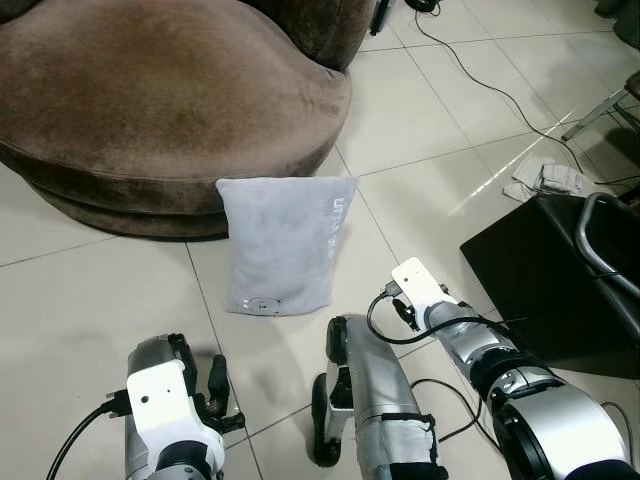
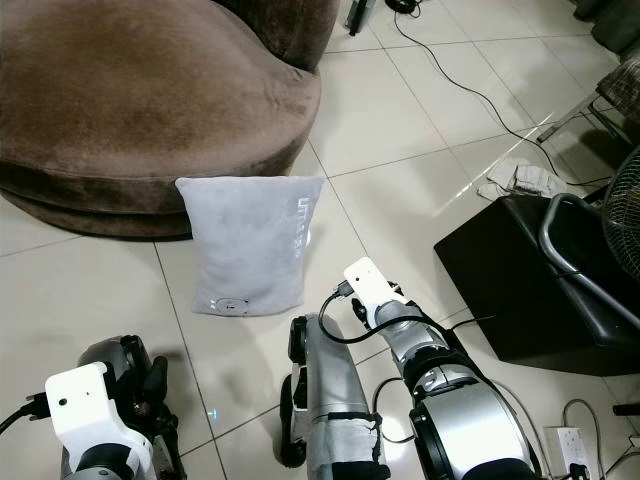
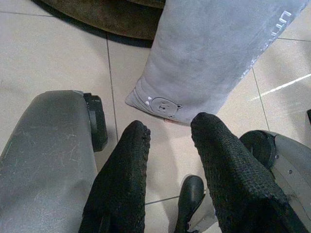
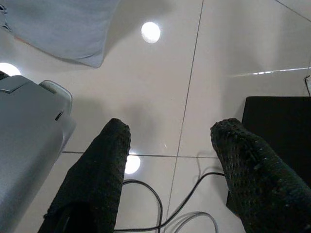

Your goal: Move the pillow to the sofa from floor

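Both grippers [image 3: 170, 136] [image 4: 170, 138] low, fingers apart

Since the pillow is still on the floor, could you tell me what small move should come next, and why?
Probably reach both arms forward toward the grey pillow. It leans upright against the brown sofa, untouched; the left gripper and right gripper are open, low over the tiles short of it.
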Controlling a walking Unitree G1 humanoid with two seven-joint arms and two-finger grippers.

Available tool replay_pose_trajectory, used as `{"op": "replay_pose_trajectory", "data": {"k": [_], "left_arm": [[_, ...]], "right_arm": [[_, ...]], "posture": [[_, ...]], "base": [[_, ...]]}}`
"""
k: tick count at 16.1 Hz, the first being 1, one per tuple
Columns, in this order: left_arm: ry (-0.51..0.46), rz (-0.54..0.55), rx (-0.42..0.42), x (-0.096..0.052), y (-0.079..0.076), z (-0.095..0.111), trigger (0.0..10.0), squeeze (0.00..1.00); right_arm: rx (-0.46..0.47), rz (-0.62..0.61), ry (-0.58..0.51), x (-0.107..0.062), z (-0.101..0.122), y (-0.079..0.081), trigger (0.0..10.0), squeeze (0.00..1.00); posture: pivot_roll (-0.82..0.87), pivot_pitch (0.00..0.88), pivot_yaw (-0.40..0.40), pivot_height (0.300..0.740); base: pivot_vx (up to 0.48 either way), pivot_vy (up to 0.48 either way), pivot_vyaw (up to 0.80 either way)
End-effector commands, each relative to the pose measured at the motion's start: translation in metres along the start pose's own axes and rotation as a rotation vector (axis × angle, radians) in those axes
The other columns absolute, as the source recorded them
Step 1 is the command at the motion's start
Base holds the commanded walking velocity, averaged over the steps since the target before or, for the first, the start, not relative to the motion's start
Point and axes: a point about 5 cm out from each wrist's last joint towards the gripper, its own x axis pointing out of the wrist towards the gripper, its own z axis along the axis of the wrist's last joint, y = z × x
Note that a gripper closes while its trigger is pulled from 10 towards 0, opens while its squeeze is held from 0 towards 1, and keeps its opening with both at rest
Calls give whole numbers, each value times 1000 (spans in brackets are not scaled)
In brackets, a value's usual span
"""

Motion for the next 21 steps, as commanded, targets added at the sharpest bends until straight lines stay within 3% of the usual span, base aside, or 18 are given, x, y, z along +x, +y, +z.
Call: {"op": "replay_pose_trajectory", "data": {"k": [1,7,10,13,15,18,21], "left_arm": [[36,-25,-36,-2,-11,-7,10000,0],[33,-28,-33,2,-11,-7,10000,0],[33,-29,-33,3,-11,-8,10000,0],[30,-35,-32,7,-11,-8,10000,0],[27,-45,-28,12,-11,-7,10000,0],[25,-58,-20,15,-11,-6,10000,0],[19,-72,-12,21,-12,-6,10000,0]], "right_arm": [[16,-15,37,-2,-12,-4,10000,0],[45,-4,1,-1,-5,-4,10000,0],[121,38,-111,-1,15,-7,10000,0],[139,39,-159,-4,11,-16,10000,0],[117,44,-221,-10,5,-21,10000,0],[156,29,-274,-22,1,-26,10000,0],[181,-1,-321,-35,8,-31,10000,0]], "posture": [[14,314,-297,543],[5,306,-293,543],[-2,302,-293,543],[-19,294,-289,543],[-46,282,-267,543],[-47,276,-258,543],[-48,251,-238,543]], "base": [[0,0,0],[0,0,0],[0,0,0],[0,0,0],[0,0,0],[0,0,0],[0,0,0]]}}
